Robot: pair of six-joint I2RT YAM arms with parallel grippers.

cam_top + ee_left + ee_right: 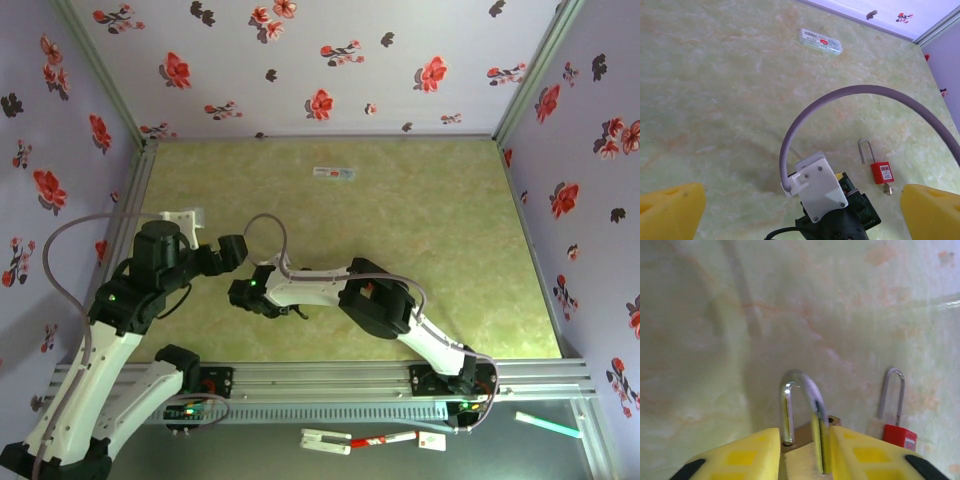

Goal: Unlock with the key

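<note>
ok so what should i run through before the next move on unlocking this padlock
1. Left tool open and empty: ok
2. Right tool has a finger on each side of the brass padlock: ok
3. Firm grip on the brass padlock: cannot tell
4. Key located: the small brass piece at the bottom end of the red padlock looks like it: cannot tell
5. Red padlock lying flat on the table, apart from the right tool: ok
6. Brass padlock's shackle released: cannot tell
</note>
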